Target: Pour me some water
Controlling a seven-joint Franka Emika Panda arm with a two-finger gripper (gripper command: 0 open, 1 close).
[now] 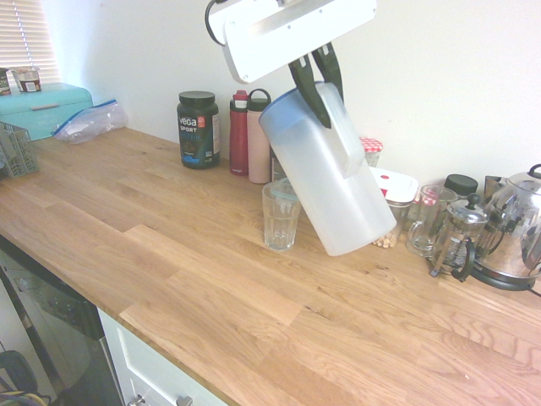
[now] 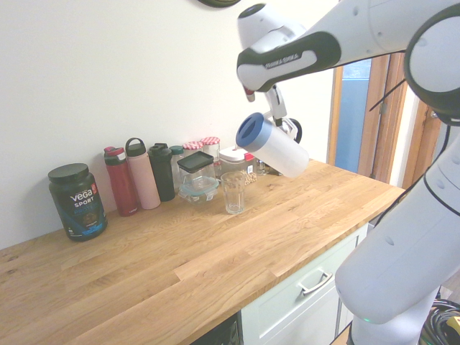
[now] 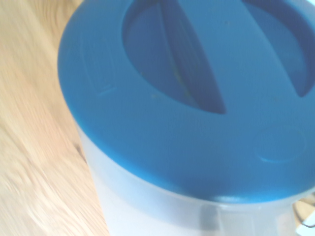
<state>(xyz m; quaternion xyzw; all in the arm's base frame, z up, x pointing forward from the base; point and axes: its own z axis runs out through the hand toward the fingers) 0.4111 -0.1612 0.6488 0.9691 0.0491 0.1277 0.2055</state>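
Wide wooden tabletop (image 1: 211,279) under a white wall, bare across the near side. Along the far edge, a row of bystanders: dark protein tub (image 1: 198,128), red bottle (image 1: 239,133), pink bottle (image 1: 259,137), jars, a lidded food box (image 2: 197,175), and to the right a French press (image 1: 456,237) and a kettle (image 1: 516,228).

Held aloft above the middle: translucent white jug (image 1: 325,173) with a blue lid (image 2: 251,130), clear of the tabletop and tipped, lid end leaning left toward the drinking glass (image 1: 281,215). Gripper (image 1: 317,80) clamped together on the jug's handle, close under the lid. Glass upright on the tabletop, just below and left of the lid rim, seemingly empty. No stream visible.

Risks, as judgement. Lid apparently on: water possibly held back, then released in a gush, or lid dropping off into the glass. Spout position unclear, so possibly a pour beside the glass onto the wood. Narrow grip on the handle: chance of the jug swinging or slipping as the tilt deepens. Low jug rim close to the glass: possible knock and topple toward the bottles.
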